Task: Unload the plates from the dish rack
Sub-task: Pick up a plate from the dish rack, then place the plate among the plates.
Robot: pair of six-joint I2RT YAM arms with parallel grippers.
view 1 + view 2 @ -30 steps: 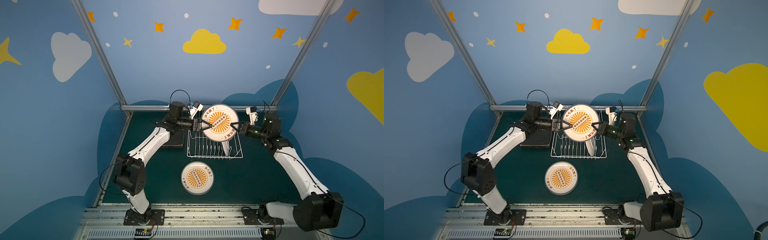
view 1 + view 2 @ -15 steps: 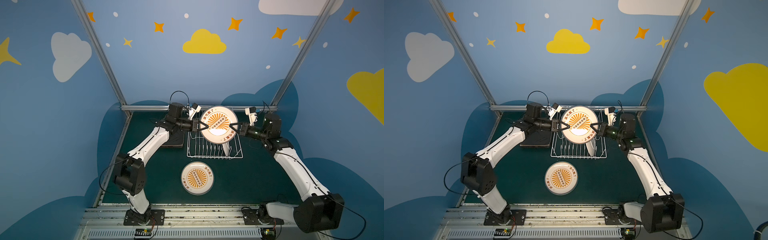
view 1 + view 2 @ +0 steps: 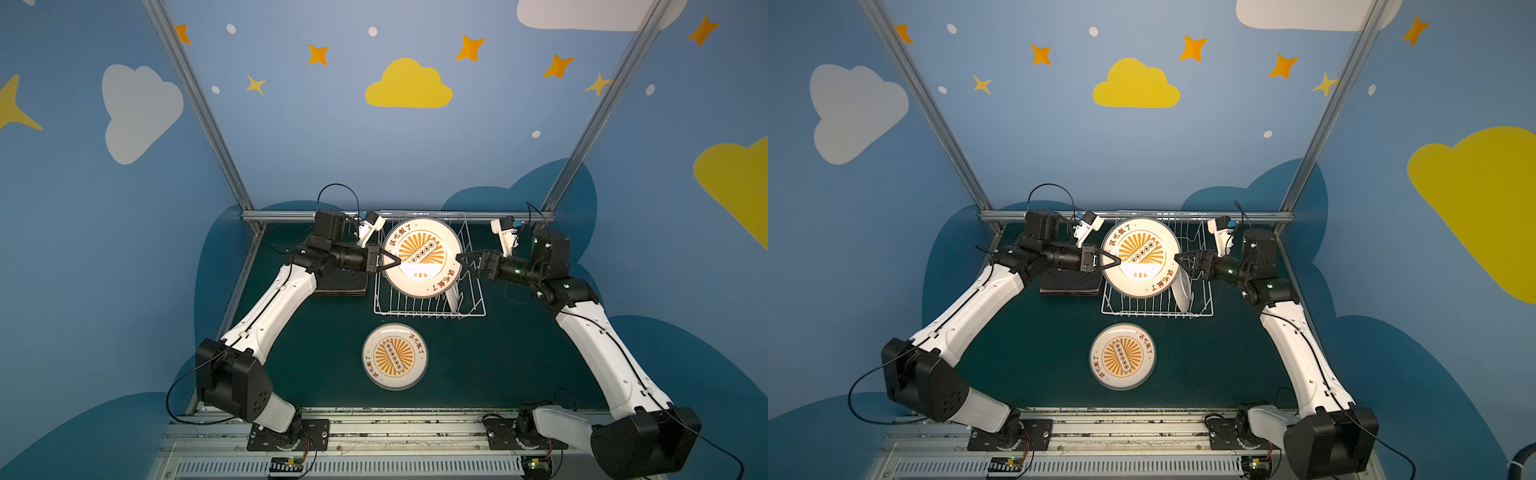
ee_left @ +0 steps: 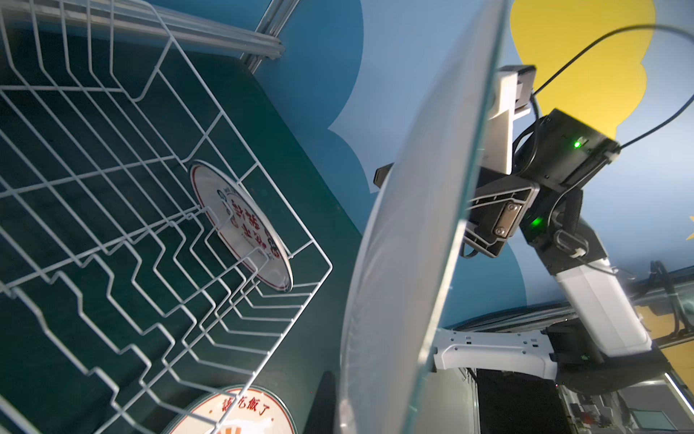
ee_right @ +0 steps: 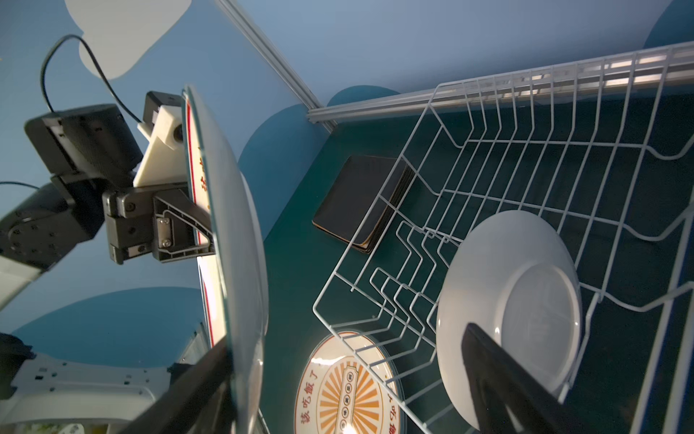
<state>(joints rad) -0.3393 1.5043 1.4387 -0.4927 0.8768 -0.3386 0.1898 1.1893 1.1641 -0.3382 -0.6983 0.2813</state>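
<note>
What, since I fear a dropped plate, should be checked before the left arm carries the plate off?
1. Left gripper shut on held plate at its rim: ok.
2. Right gripper open: ok.
3. Right gripper clear of held plate: not ok; in the right wrist view the rim lies between its jaws.
4. Held plate clear of rack: ok; both wrist views show it apart from the wires.
5. Landing spot: ok; table plate lies flat, face up, in front of the rack, nothing on it.
6. Rack plate steady: cannot tell; it stands on edge between prongs.
</note>
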